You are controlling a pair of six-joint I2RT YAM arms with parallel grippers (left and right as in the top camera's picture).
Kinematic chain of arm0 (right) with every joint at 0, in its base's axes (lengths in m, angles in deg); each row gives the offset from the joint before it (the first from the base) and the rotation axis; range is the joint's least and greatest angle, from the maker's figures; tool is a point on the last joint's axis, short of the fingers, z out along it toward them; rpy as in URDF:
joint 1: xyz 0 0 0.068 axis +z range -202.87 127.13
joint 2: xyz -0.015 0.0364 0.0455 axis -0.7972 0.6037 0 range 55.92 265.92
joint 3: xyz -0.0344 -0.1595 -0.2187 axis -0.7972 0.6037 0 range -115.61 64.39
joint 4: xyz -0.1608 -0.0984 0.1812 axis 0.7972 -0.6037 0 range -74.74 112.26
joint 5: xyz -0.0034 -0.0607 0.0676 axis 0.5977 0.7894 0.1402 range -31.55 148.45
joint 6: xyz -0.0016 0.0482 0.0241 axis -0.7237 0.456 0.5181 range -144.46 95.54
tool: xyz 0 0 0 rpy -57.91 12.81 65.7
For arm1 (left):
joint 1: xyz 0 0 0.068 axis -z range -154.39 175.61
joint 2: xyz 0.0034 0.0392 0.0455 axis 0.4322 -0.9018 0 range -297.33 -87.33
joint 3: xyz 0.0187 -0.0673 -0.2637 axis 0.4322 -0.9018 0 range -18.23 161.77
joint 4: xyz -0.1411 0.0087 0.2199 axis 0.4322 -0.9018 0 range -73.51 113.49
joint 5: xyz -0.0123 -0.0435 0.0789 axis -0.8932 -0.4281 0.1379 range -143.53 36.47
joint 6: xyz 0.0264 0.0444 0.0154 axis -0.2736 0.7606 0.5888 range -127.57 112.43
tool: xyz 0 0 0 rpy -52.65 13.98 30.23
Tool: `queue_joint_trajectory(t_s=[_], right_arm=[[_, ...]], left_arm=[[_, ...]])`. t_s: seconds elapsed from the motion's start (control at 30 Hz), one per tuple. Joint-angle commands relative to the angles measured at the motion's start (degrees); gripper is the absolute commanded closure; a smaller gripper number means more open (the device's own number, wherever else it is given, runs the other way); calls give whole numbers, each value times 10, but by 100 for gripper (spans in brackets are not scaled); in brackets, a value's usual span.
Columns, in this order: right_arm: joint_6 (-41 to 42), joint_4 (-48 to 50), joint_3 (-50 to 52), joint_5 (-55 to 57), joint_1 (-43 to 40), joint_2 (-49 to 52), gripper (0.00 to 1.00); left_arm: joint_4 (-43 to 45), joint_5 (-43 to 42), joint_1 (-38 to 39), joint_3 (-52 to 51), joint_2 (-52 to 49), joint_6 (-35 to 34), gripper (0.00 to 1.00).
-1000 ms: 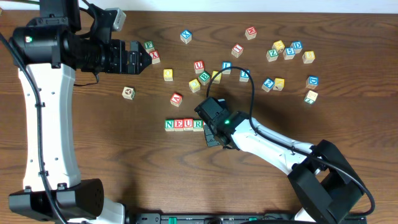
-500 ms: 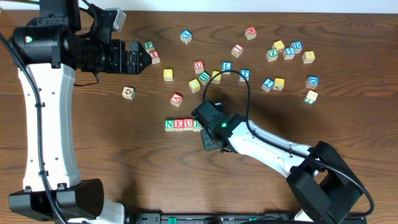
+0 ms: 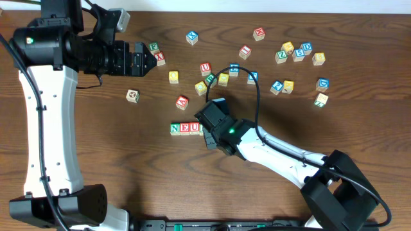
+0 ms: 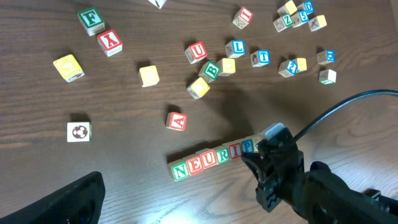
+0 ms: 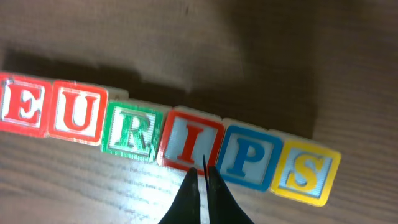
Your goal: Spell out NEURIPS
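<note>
The right gripper [image 5: 204,180] is clenched, its two tips pressed together with nothing between them. Straight ahead of the tips lies the NEURIPS row [image 4: 211,158], one line of seven cubes set side by side on the worktop [image 3: 115,160].

The right wrist view shows six of them: red E [image 5: 22,109], red U [image 5: 78,115], green R [image 5: 130,130], red I [image 5: 189,140], blue P [image 5: 252,155] and the yellow-faced S [image 5: 308,171]. The tips point at the lower edge of the I, near its seam with the P. Whether they touch it cannot be told.

The seventh, the green N [image 4: 180,170], sits at the end of the row farthest from this gripper.

Beyond the row lie the loose cubes [image 3: 182,101], twenty-three by the overhead count.

The left gripper [image 3: 146,59] hangs well apart from the row, spread wide and empty. In the overhead view, two of the loose cubes lie just past its tips.
</note>
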Motion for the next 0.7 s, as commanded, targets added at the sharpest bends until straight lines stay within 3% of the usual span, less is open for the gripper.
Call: queue_joint_trajectory(t_s=[0.0,0.67], right_arm=[[-3,9,1,37,-3,-12,99],[-3,57,1,36,-66,-9,99]], left_arm=[[-2,-5,-2,9,5,8,2],[-2,-5,-2,9,5,8,2]])
